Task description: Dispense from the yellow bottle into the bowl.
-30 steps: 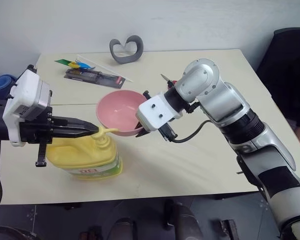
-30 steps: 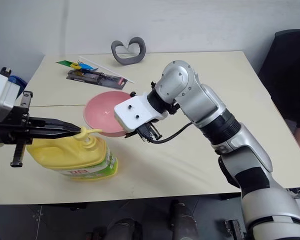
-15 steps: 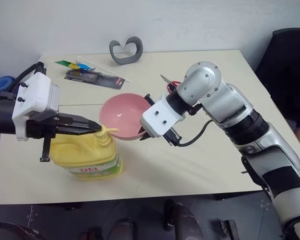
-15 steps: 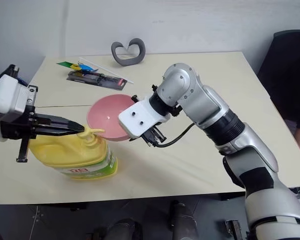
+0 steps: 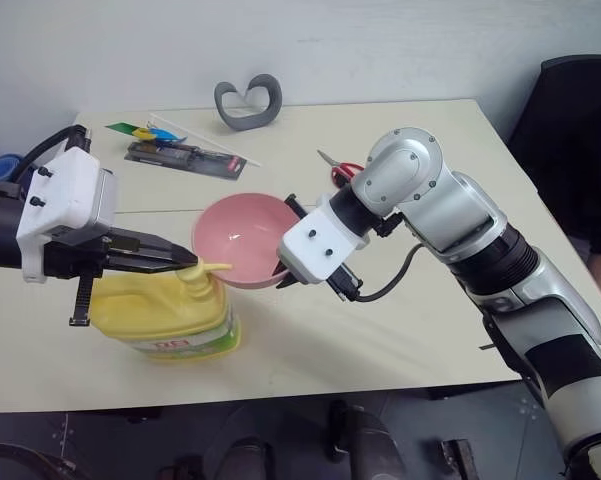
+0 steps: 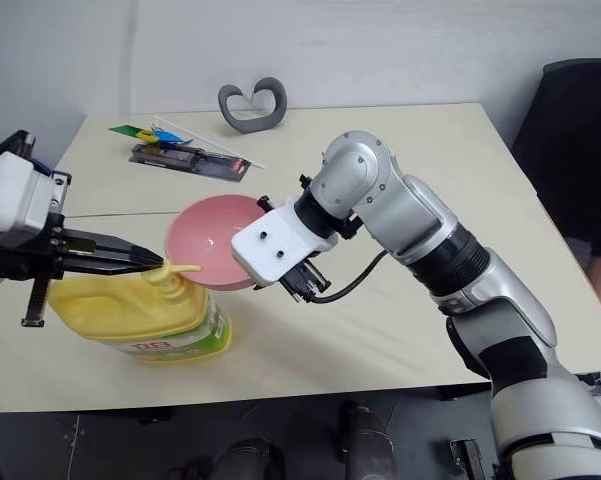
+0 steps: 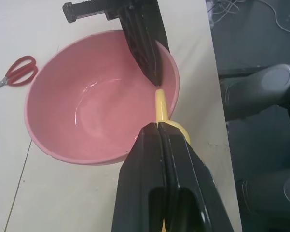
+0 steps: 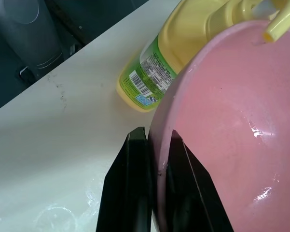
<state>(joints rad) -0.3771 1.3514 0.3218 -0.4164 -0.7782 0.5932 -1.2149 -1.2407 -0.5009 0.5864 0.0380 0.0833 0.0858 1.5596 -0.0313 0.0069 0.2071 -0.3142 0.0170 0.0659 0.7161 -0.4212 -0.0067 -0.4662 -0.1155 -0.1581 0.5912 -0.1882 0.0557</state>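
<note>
The yellow bottle (image 5: 165, 318) stands near the table's front left, its pump top (image 5: 196, 274) pointing its nozzle (image 7: 160, 102) over the rim of the bowl. My left gripper (image 5: 188, 263) is shut, its closed fingertips (image 7: 157, 128) resting on the pump head. The pink bowl (image 5: 240, 240) is held tilted above the table beside the bottle, with my right gripper (image 5: 283, 272) shut on its near rim; its fingers (image 8: 135, 188) pinch the wall (image 8: 159, 159). A small glossy wet patch (image 7: 89, 89) shows inside the bowl.
Red scissors (image 5: 340, 171) lie behind the bowl. A grey heart-shaped object (image 5: 248, 103), a packaged tool (image 5: 185, 156) and coloured strips (image 5: 148, 129) lie at the back left. A black chair (image 5: 580, 120) stands at the right. The table's right half is bare (image 5: 450, 140).
My left wrist has rolled a little while its tips stayed on the pump. The bowl has shifted slightly, its rim now closer under the nozzle.
</note>
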